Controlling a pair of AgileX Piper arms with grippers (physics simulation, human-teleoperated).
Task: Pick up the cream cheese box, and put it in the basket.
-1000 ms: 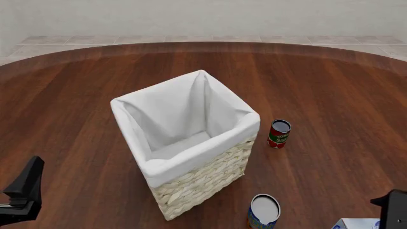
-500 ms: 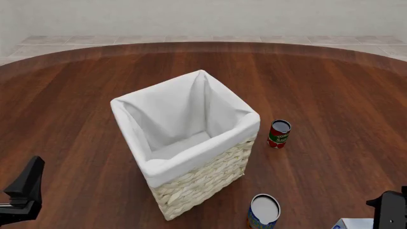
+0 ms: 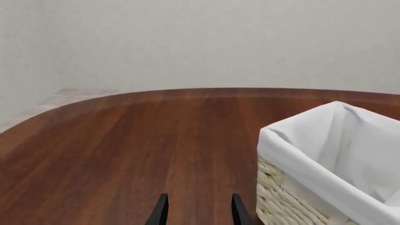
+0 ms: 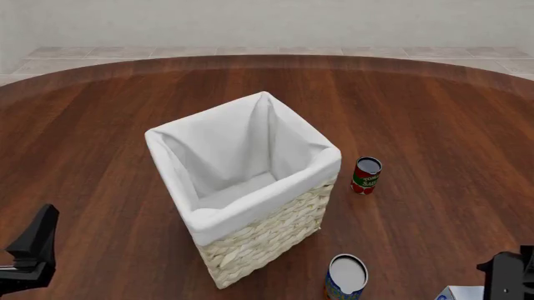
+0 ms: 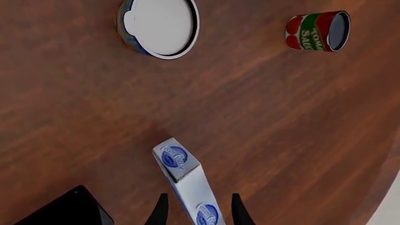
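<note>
The right end effector [image 5: 196, 211] hung open and empty, its fingers straddling the cream cheese box [image 5: 185, 185] on the table [image 5: 262, 122] near the blue-orange can [image 5: 157, 26]. The box looked light and stiff, probably crushable, best pinched across its narrow sides before going to the basket [image 4: 259, 240].

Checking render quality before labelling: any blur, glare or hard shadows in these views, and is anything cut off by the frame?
Front view: sharp, even light, soft shading inside the pale wicker basket; the small white cream cheese box is cropped at the bottom edge. Right wrist view: crisp, no glare, box fully readable. Left wrist view: sharp, flat lighting.
</note>
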